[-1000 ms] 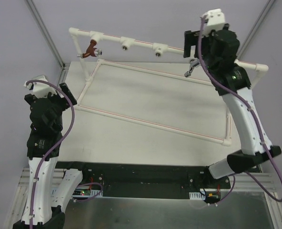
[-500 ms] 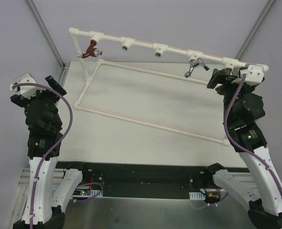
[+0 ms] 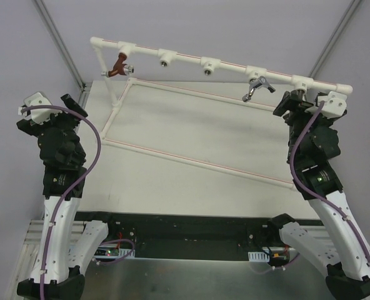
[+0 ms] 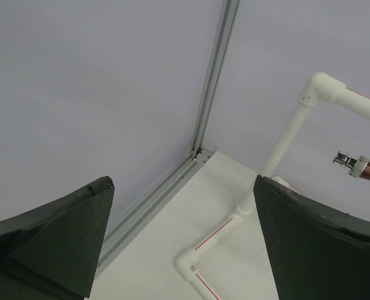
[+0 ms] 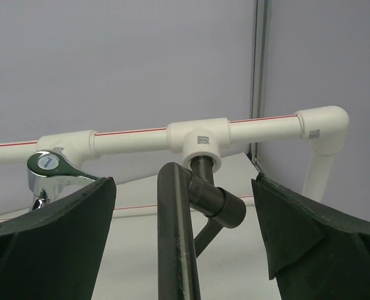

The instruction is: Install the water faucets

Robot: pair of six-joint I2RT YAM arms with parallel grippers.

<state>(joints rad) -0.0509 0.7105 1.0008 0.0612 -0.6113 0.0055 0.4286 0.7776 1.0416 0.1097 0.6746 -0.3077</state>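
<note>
The reddish-brown faucet (image 3: 117,65) hangs from the leftmost tee of the raised white pipe rail (image 3: 185,56). Its threaded end shows at the right edge of the left wrist view (image 4: 360,167). The silver-grey lever faucet (image 3: 255,87) hangs from a tee further right, and its handle shows in the right wrist view (image 5: 47,167). My left gripper (image 3: 72,105) is open and empty, left of the frame (image 4: 182,200). My right gripper (image 3: 289,103) is open below the rail's right end. A dark curved spout (image 5: 200,187) fixed in a tee stands between its spread jaws (image 5: 184,206), untouched.
Two tees (image 3: 165,57) (image 3: 208,64) on the rail hold nothing. A flat rectangle of white pipe (image 3: 197,164) lies on the white table. Aluminium posts (image 3: 60,44) rise at the back corners. A corner elbow (image 4: 191,265) lies under the left gripper.
My right arm has drawn back from the silver faucet, down and right, leaving it on its tee. My left arm has shifted slightly outward and turned.
</note>
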